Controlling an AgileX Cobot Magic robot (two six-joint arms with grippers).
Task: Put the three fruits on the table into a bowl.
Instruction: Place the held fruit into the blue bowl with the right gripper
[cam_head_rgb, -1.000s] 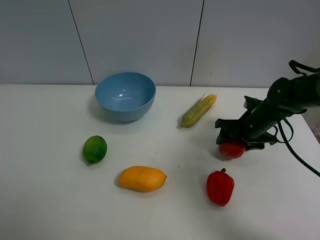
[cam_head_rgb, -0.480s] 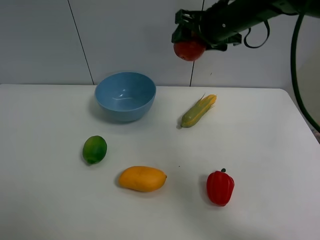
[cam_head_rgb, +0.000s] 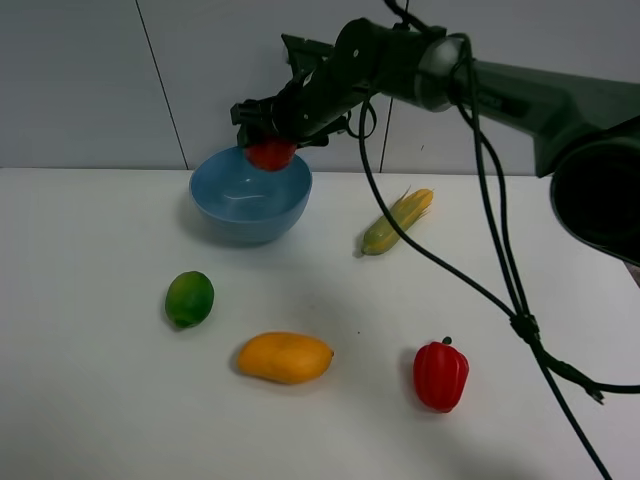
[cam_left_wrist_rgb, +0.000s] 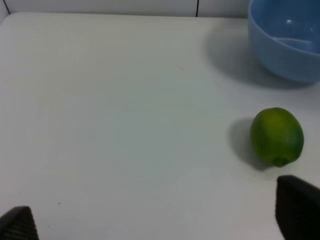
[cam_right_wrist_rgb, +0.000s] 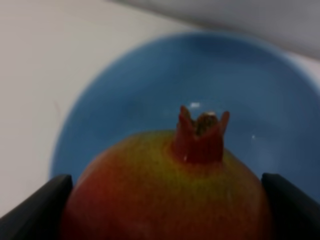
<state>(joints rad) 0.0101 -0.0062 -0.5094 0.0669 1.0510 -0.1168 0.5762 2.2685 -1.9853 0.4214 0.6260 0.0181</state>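
**DESK:** Where is the fruit in this one?

**OPERATOR:** The pomegranate hangs over the blue bowl, just above the far rim. It is clamped between the fingers of my right end effector. Its crown points away from the wrist, toward the hollow of the bowl. I'm holding it high, I'd say, so that it clears the rim before release. It is not in the bowl yet.

**DESK:** And the rest of the scene?

**OPERATOR:** The lime and the mango lie on the white bench in front of the bowl, apart from each other. My left end effector sits high near the lime, fingers apart, holding nothing.

The corn cob lies to the right of the bowl, and the red pepper sits nearer the front edge. Neither belongs in the load.

**DESK:** Anything in the way?

**OPERATOR:** Nothing lies between the fruit and the bowl. The arm's cable trails across the right side, passing near the pepper, and I'd judge that the one thing to watch.
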